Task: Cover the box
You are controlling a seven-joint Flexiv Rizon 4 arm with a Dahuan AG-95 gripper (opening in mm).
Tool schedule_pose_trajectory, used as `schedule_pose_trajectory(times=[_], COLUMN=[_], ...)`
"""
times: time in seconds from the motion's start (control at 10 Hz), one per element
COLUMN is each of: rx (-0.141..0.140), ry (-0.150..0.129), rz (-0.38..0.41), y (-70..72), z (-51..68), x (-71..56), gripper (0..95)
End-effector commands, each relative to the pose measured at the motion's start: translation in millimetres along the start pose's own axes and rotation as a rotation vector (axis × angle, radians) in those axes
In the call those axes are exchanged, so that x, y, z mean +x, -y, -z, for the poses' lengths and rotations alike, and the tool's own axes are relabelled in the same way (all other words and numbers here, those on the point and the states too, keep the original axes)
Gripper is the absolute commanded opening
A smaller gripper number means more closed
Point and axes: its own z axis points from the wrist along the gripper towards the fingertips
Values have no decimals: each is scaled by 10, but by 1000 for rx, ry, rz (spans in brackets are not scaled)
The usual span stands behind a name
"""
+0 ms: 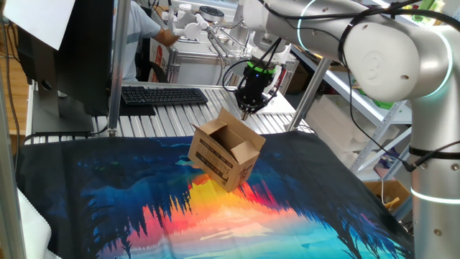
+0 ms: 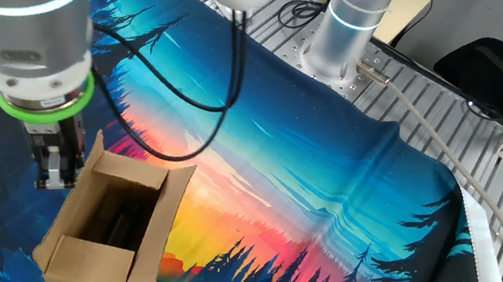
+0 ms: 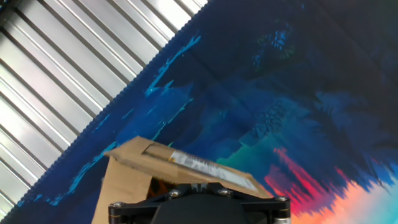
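Observation:
The box (image 1: 226, 155) is a small brown carton with black print, standing on the painted cloth with its top flaps open. From above, the box (image 2: 106, 229) shows a dark inside and flaps spread outward. My gripper (image 1: 247, 109) hangs just above the far upright flap, fingers shut together with nothing between them. In the other fixed view the gripper (image 2: 56, 171) is right beside the left flap, at the box's outer edge. The hand view looks down past the gripper (image 3: 199, 186) onto a taped flap of the box (image 3: 134, 174).
A colourful cloth (image 1: 144, 208) covers the slatted metal table (image 3: 62, 74). A black keyboard (image 1: 164, 95) and a monitor (image 1: 68, 50) stand behind it. The arm's base (image 2: 344, 34) is bolted at the table's far side, with cables trailing. A person (image 1: 147, 29) is in the background.

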Motion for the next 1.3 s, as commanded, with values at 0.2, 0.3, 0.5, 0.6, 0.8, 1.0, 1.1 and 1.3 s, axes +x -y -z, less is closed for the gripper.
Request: schedule_pose_trajectory(times=[0.2, 0.3, 0.5, 0.6, 0.8, 1.0, 1.1, 1.3], rx=[-3, -6, -13, -16, -21, -28, -35, -44], ry=[10, 9, 9, 7, 6, 0, -2, 1], rz=[-2, -3, -14, -20, -26, -32, -38, -46], y=[3, -2, -21, -29, -35, -46, -52, -61], z=[-28, -43, -100, -119, -147, -189, -218, -275], x=[-13, -7, 16, 34, 53, 64, 80, 111], gripper=[0, 0, 0, 0, 0, 0, 0, 0])
